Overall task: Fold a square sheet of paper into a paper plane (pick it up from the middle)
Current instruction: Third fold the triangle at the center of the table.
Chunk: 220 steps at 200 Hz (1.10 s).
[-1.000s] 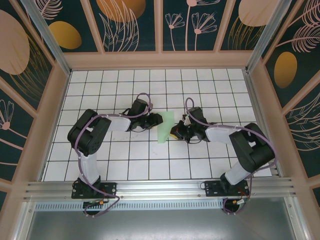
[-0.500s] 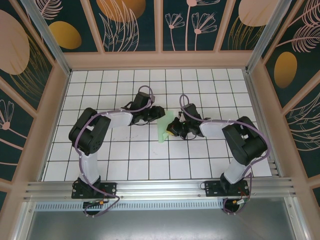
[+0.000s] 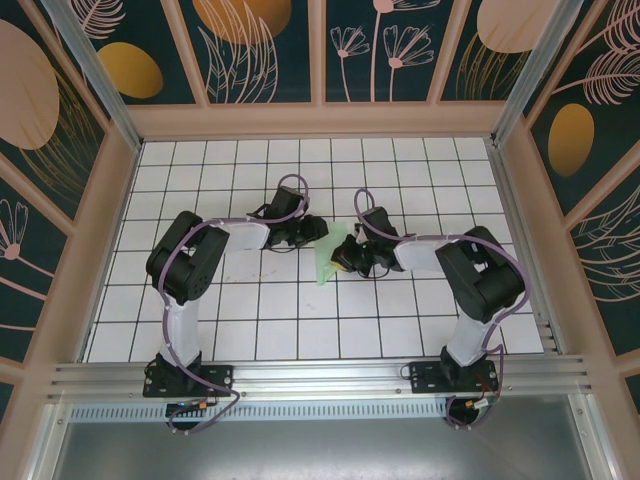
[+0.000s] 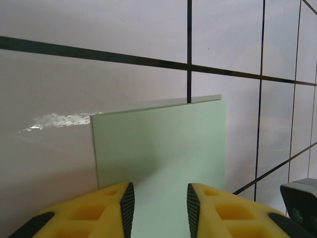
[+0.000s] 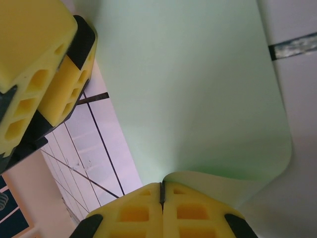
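Two grippers meet at the paper sheet (image 3: pixel 324 266), in the middle of the table (image 3: pixel 200 300). My right gripper (image 5: pixel 161 191), at its 3 o'clock, pinches an edge, probably to fold it over. My left gripper (image 4: pixel 159 192), at 11 o'clock, hangs a little open.

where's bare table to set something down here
Free: the table rows along the far wall, the near rows along the front rail. Crowded: centre, where left end effector and right end effector meet at the green paper.

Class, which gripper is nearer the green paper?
Right. The right gripper is shut on the green paper; the left gripper is close beside it, jaws apart.
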### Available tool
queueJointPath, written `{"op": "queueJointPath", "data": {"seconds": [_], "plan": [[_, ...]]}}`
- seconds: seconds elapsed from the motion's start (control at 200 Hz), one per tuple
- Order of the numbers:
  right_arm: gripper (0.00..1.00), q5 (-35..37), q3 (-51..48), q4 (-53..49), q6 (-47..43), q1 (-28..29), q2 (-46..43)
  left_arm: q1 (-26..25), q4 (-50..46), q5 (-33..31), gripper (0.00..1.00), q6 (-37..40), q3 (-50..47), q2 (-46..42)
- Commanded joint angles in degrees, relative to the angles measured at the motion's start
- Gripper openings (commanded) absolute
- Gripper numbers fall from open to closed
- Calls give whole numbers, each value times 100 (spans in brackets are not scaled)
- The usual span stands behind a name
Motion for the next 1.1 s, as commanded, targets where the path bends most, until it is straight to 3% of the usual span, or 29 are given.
{"op": "queueJointPath", "data": {"seconds": [0.0,1.096], "plan": [[3,51,179,201,-169,88,85,18,-264,-28,37,116,57,132],[3,-51,544,208,-509,58,547,11,-257,113,38,106,75,219]]}}
